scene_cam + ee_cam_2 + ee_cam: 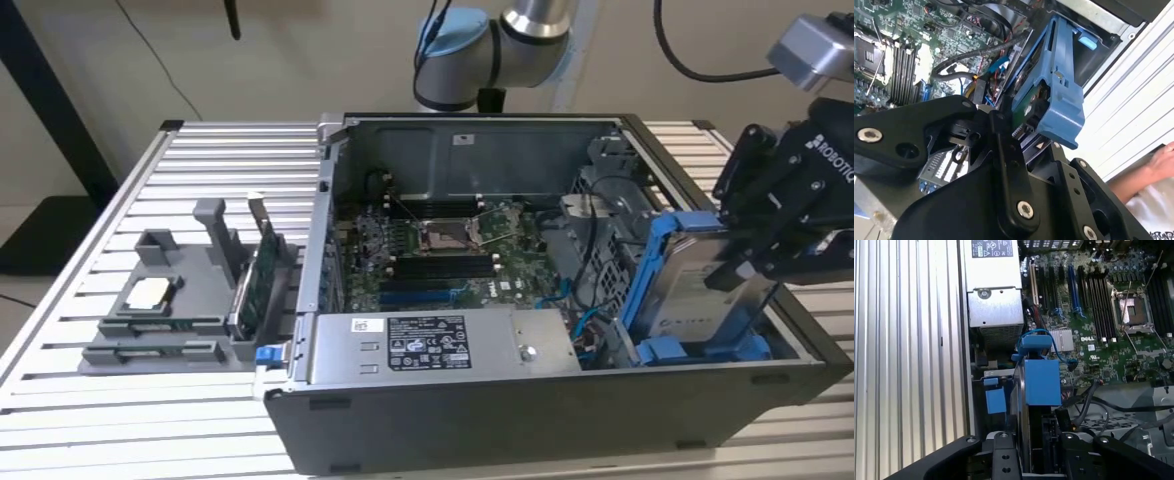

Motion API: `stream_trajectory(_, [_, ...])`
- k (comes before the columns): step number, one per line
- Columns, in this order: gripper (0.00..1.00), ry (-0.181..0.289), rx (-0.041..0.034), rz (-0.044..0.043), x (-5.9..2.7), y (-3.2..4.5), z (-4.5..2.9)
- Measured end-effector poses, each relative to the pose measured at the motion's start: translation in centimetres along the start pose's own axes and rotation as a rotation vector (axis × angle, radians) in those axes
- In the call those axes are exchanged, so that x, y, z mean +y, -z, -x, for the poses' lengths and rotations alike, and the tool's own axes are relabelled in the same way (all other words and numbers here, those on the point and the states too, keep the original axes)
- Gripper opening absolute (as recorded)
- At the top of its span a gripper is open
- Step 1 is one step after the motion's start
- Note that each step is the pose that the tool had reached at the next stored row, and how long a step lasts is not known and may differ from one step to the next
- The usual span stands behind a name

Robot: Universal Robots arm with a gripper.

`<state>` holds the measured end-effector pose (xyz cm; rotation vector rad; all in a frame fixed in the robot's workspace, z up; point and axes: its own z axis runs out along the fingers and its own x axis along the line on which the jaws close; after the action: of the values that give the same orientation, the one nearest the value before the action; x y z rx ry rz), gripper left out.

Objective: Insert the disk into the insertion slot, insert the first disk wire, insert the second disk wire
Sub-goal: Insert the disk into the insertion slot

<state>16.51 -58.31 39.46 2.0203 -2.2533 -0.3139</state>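
Slatted table [60, 415] carries the case [534, 425]; gripper [742, 268] clamps the disk [685, 298].

The hand [742, 268] is running off the exterior view's right edge where it is gripping the disk [694, 290], whose lower end is hiding behind the case wall [534, 420]. In the second wrist view a person's arm [1149, 175] is getting cut off at the edge.

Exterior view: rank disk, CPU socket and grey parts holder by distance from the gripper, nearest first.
1. disk, in the gripper, exterior view's right.
2. CPU socket, mid-case.
3. grey parts holder, outside the case, exterior view's far left.
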Motion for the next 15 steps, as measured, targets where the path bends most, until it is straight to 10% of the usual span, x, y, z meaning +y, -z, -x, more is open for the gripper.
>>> stream_trajectory(8, [0.33, -0.004, 0.0022, 0.0283, -0.33, 1.74, 0.19])
stream_trajectory(15, [0.33, -0.010, 0.0099, 0.1006, -1.91, 2.33, 0.40])
